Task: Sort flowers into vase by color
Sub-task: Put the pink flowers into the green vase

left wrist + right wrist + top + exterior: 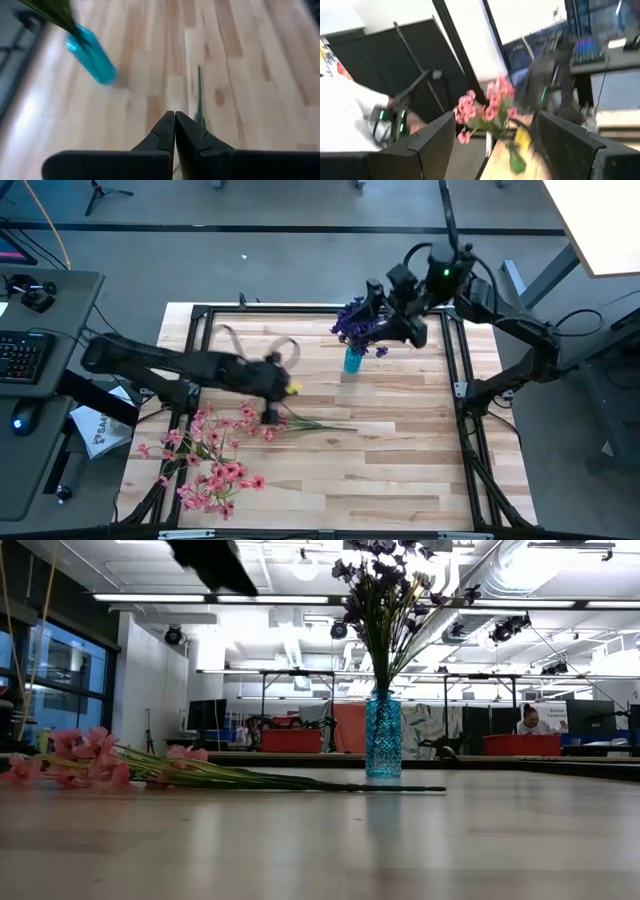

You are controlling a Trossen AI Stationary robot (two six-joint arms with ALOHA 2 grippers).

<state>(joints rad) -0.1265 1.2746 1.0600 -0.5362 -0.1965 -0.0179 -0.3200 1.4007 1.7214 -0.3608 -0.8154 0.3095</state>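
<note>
Pink sprigs (210, 460) lie flat on the table's near left part, their green stems (300, 783) reaching toward the middle. Purple sprigs (355, 325) stand with their stems in a teal glass vase (352, 361), upright on the far middle of the table. My left gripper (270, 402) hovers shut above the pink sprigs' stem ends; one stem (199, 95) lies on the wood just beyond its fingertips (174, 120). My right gripper (378, 305) is open beside the purple blossoms, on their far right, and holds nothing (495, 145).
A black metal frame (455, 380) runs along the table's edges. The right half of the wooden top (400, 460) is bare. A keyboard and mouse (20, 360) sit on a desk beyond the left edge. A person (528, 720) shows far off in the room.
</note>
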